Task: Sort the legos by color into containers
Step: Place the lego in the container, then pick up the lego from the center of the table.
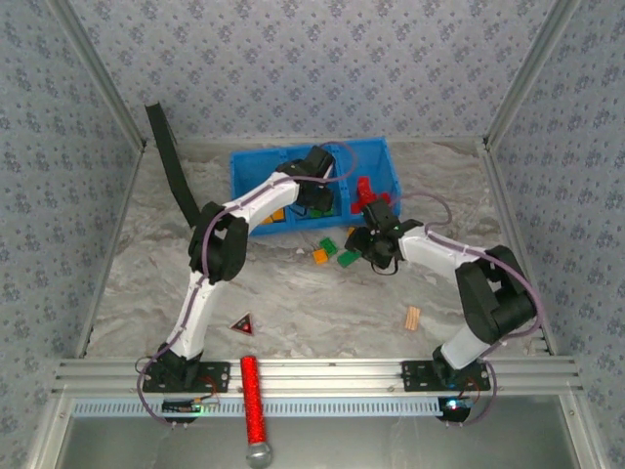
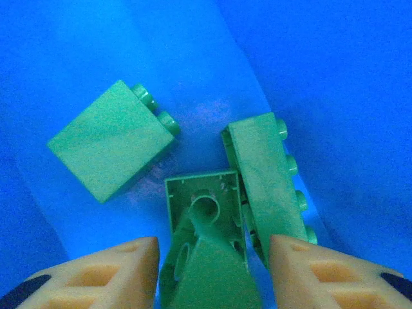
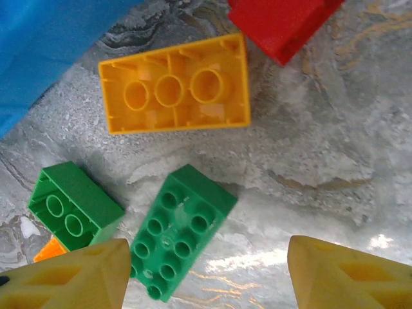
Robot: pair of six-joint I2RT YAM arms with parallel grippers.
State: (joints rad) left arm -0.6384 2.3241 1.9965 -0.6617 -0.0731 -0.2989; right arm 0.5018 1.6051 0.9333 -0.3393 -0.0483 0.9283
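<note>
Tan fingertips [image 2: 122,270] of the left gripper [image 2: 212,251] sit closest to the lens, jaws parted, low inside the blue bin [image 2: 335,77]. Between them lies a green brick [image 2: 203,209], hollow underside up, and they do not look clamped on it. At its 3 o'clock a long green brick [image 2: 267,180] rests on its side, touching it, with studs facing 3 o'clock and its long axis running roughly 12 to 6. At 10 o'clock, apart from both, a squarer green brick [image 2: 109,148] points its two studs toward 1 o'clock. Blue plastic closes in all round. The right gripper [image 3: 207,251] hangs over the marble table [image 3: 335,161] just in front of the bin, jaws wide and holding nothing. A green eight-stud brick [image 3: 180,235] lies studs up beside its 9 o'clock finger, long axis 1 to 7. A smaller green brick [image 3: 74,206] sits at 9 o'clock. A yellow-orange brick [image 3: 174,90], upside down, stretches 9 to 3 at 12 o'clock, with a red brick [image 3: 283,26] past its 1 o'clock corner. Bare table lies from 2 to 5 o'clock.
</note>
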